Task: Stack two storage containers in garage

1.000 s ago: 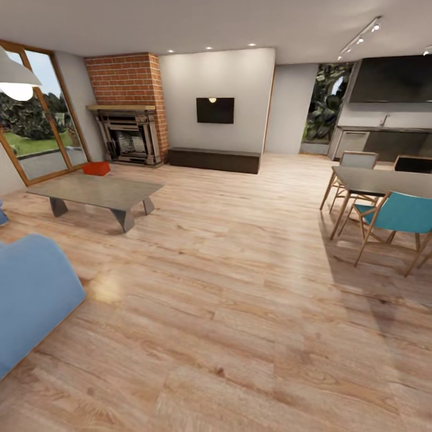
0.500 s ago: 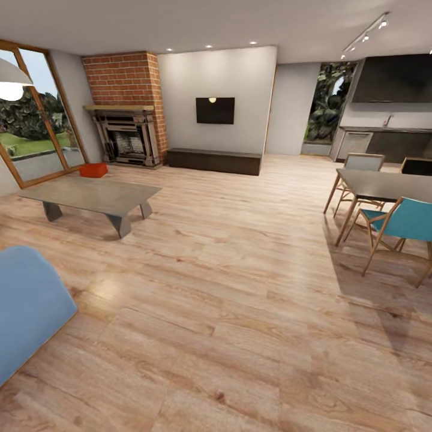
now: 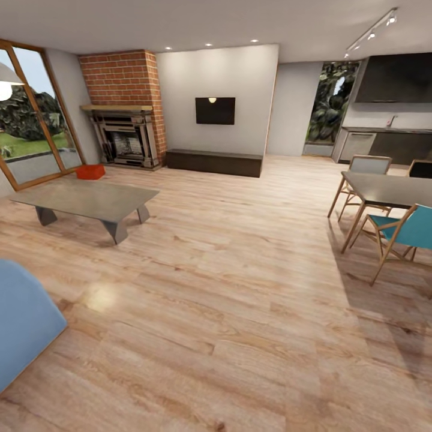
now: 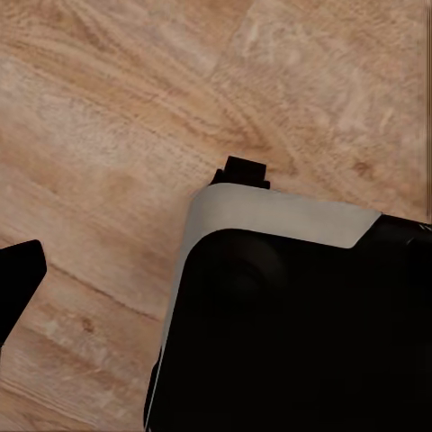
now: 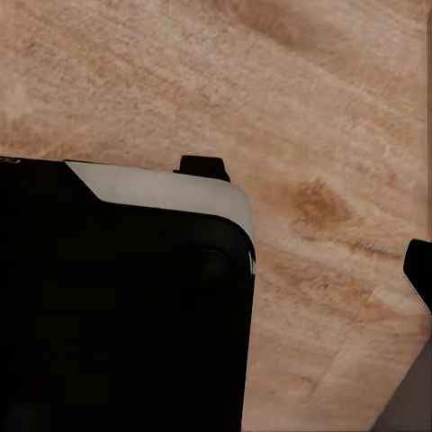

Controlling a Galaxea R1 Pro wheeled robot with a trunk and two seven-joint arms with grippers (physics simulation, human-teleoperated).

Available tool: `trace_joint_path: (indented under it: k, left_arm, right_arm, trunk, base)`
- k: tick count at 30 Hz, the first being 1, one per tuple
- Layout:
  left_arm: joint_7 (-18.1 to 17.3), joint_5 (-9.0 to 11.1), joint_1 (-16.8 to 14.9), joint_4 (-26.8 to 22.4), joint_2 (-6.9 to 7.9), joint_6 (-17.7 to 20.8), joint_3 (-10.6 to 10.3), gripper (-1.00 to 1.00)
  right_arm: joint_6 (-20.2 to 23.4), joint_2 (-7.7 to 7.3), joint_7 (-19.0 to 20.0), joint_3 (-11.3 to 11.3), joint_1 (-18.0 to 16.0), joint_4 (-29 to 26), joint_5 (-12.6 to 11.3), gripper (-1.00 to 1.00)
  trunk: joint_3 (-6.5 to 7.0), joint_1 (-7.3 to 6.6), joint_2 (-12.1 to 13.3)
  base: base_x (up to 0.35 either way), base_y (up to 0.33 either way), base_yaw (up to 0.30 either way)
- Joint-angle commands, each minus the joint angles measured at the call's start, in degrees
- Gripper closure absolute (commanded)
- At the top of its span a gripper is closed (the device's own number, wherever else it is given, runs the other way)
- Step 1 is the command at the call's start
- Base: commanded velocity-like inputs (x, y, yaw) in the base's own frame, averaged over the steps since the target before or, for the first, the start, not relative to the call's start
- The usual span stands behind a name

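Observation:
I am in the living room, on its light wood-plank floor (image 3: 228, 288). One orange-red storage container (image 3: 90, 172) sits on the planks far off at the left, behind the low grey coffee table (image 3: 87, 200) and in front of the brick fireplace (image 3: 126, 141). In the left wrist view, a dark fingertip (image 4: 18, 274) shows at the frame's edge above bare planks, beside my black and white base (image 4: 297, 324). The right wrist view has another dark fingertip (image 5: 419, 270) at the edge, next to the base (image 5: 117, 306). Neither gripper holds anything.
A blue sofa corner (image 3: 21, 318) is close at the near left. A dining table (image 3: 387, 189) with a teal chair (image 3: 399, 237) stands at the right. A dark low TV bench (image 3: 214, 162) lines the far wall. Glass doors (image 3: 33, 129) are at the left.
The whole head view has shifted as the camera moved forward. The sofa has slid toward the left edge and the dining set toward the right. Nothing in the room has moved.

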Motion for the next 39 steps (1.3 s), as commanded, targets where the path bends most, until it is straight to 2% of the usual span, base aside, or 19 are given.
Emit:
trace_joint_path:
  k: [1,24,35,39]
  left_arm:
    - [0.2,0.5,0.0,0.0,-0.02,-0.2,-0.5,-1.0]
    - [0.1,0.4,-0.1,-0.1,-0.09,-0.2,-0.5,-1.0]
    - [0.2,0.4,-0.1,-0.1,-0.11,-0.2,-0.5,-1.0]
    - [0.1,0.4,0.0,0.0,-0.07,-0.2,-0.5,-1.0]
  right_arm:
    - [-0.1,0.01,-0.1,0.5,0.0,0.0,-0.6,-1.0]
    - [-0.2,-0.04,-0.1,0.3,-0.1,0.0,-0.2,-1.0]
    - [-0.3,-0.45,-0.1,0.6,-0.1,0.0,-0.1,-1.0]
    - [-0.2,-0.45,-0.1,0.6,-0.1,0.0,-0.1,-1.0]
  trunk:
    - [-0.05,0.03,0.0]
    - [-0.05,0.03,0.0]
    - [-0.05,0.03,0.0]
    - [-0.05,0.03,0.0]
  base:
    - [0.322,0.0,0.0]
    - [0.322,-0.046,-0.001]
    - [0.322,-0.092,-0.212]
    - [0.322,-0.092,-0.042]
